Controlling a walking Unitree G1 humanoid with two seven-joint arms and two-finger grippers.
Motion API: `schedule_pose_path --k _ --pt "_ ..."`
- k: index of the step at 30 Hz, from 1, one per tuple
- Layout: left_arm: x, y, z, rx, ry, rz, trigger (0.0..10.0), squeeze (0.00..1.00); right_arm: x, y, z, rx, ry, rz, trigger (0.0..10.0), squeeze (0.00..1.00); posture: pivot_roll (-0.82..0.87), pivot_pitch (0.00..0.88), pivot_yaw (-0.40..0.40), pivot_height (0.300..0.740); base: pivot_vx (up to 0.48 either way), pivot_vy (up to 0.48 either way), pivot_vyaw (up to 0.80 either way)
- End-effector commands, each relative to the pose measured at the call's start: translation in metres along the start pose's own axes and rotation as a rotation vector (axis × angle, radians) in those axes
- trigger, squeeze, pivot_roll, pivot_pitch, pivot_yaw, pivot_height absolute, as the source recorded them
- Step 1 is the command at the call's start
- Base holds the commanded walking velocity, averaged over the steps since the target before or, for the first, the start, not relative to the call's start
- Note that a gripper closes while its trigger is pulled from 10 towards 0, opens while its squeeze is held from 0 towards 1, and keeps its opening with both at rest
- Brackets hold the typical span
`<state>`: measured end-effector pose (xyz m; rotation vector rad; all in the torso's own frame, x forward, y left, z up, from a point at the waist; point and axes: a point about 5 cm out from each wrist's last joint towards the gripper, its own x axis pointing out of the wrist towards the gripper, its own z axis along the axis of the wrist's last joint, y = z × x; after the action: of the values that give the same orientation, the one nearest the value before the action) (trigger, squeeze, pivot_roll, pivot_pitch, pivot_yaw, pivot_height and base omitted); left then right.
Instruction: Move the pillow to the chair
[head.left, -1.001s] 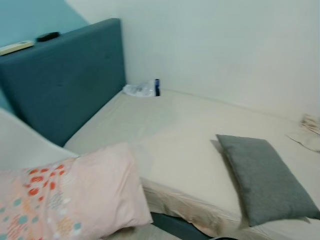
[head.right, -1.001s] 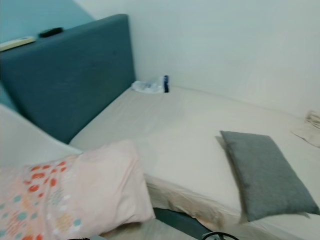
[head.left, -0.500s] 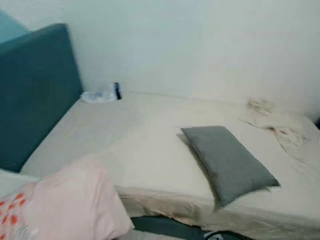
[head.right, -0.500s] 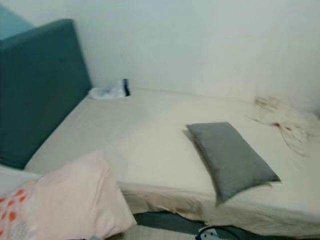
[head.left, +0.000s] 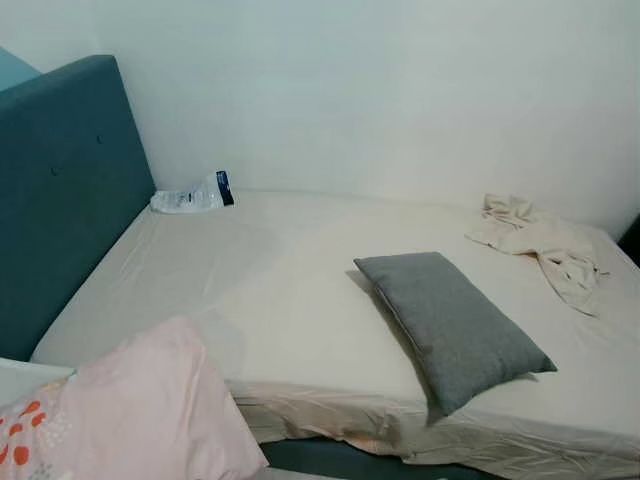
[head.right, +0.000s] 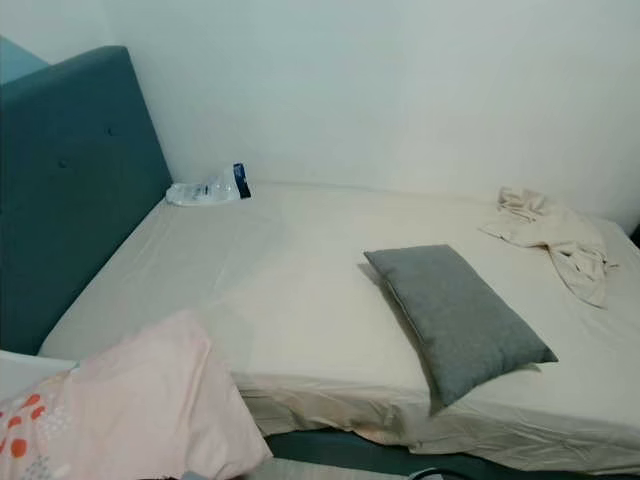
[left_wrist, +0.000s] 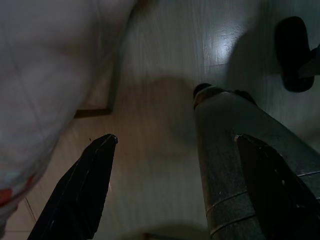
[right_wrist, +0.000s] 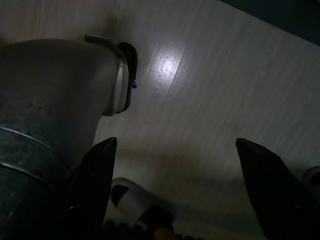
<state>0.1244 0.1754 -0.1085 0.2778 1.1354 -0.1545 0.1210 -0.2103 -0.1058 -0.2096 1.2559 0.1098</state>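
Note:
A grey pillow (head.left: 450, 322) lies flat on the cream sheet of the bed (head.left: 290, 290), near its front edge and right of the middle. A pink pillow with a red and teal dot pattern (head.left: 130, 415) rests at the lower left, against a white curved surface (head.left: 18, 378). My left gripper (left_wrist: 175, 150) hangs open over the pale floor beside my own leg. My right gripper (right_wrist: 175, 150) also hangs open above the floor.
A teal padded headboard (head.left: 60, 190) rises at the left. A crumpled plastic packet (head.left: 190, 196) lies in the far corner by the white wall. A rumpled cream cloth (head.left: 545, 250) lies at the bed's far right. A dark teal bed frame shows under the mattress's front edge.
The view has swung to the right: the headboard slid left, the grey pillow moved toward the middle, and the cream cloth came into sight. Nothing on the bed moved.

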Motion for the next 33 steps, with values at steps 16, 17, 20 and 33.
schedule_pose_path --k 16,17,20,33 --pt "-0.001 -0.002 -0.01 0.009 0.035 -0.014 10.0 0.0 0.002 0.013 0.026 -0.004 -0.035 0.018 10.0 0.0 0.01 0.0 -0.006 0.74 0.0 -0.038 0.0" --pt "-0.001 -0.003 -0.01 0.008 0.035 -0.014 10.0 0.0 0.002 0.012 0.027 -0.004 -0.036 0.017 10.0 0.0 0.01 0.0 -0.006 0.74 0.0 -0.48 0.0" --pt "-0.001 -0.003 -0.01 0.007 0.035 -0.015 10.0 0.0 0.002 0.012 0.028 -0.004 -0.037 0.017 10.0 0.0 0.01 0.0 -0.006 0.74 0.0 -0.48 0.0" --pt "-0.001 -0.004 -0.01 -0.015 0.035 -0.01 10.0 0.0 0.002 0.011 0.028 -0.007 -0.034 0.016 10.0 0.0 0.0 0.0 -0.008 0.74 0.0 -0.12 0.0"
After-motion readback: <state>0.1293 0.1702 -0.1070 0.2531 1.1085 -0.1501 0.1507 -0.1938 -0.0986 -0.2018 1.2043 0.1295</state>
